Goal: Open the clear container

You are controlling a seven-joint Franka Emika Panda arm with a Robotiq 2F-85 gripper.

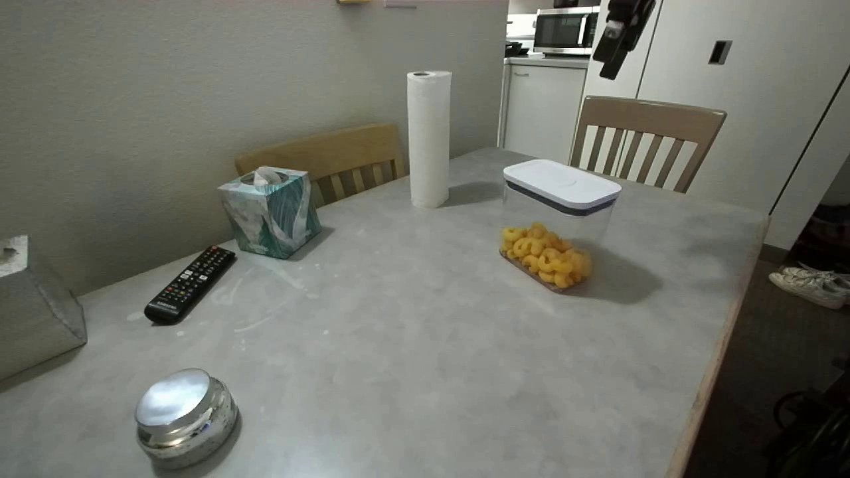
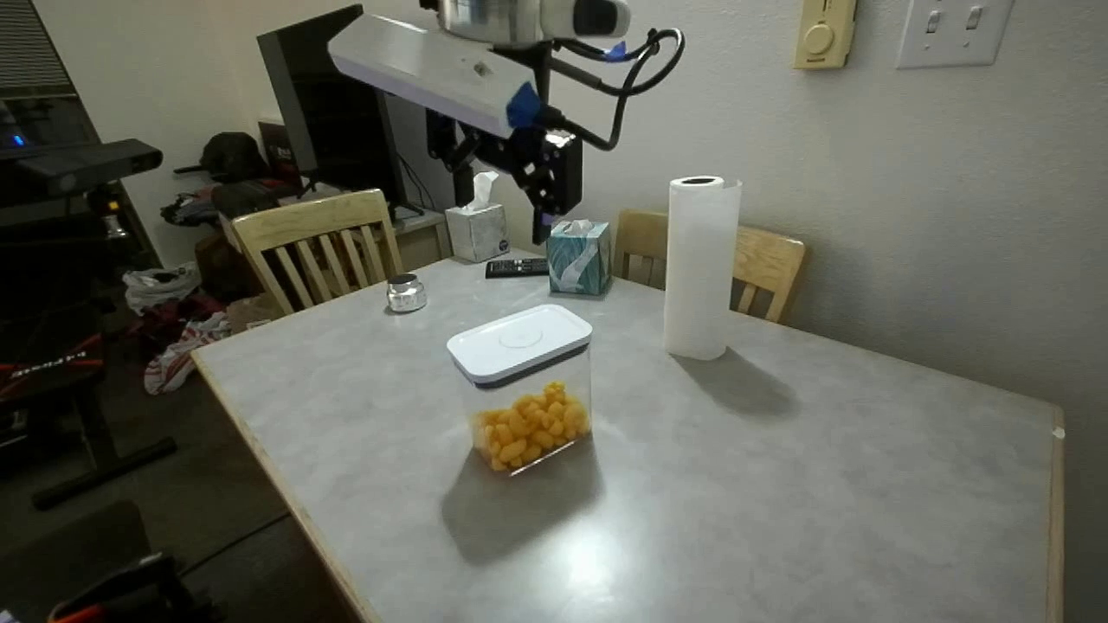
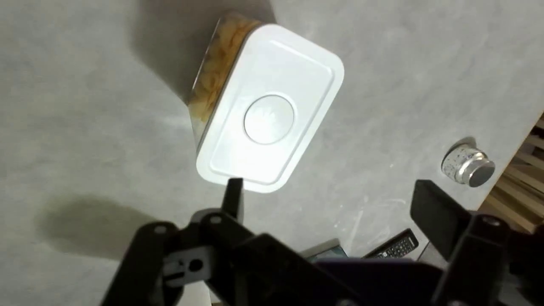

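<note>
The clear container (image 1: 546, 255) stands upright on the table with yellow curled pieces in its lower half. It also shows in an exterior view (image 2: 532, 424). Its white lid (image 1: 563, 183) is on, with a dark band under the rim. In the wrist view the lid (image 3: 280, 76) has a round button (image 3: 269, 119) at its middle, which looks about flush. My gripper (image 3: 330, 185) is open and empty, its fingers wide apart. It hangs well above the table, apart from the container; the gripper also shows in an exterior view (image 2: 502, 208). Only one finger part shows in the remaining view.
A paper towel roll (image 1: 429, 139) stands upright near the container. A teal tissue box (image 1: 271, 212), a remote (image 1: 190, 284) and a round metal tin (image 1: 186, 418) are on the table. A grey tissue box (image 2: 479, 232) is at the far end. Chairs (image 2: 320, 242) stand around the table.
</note>
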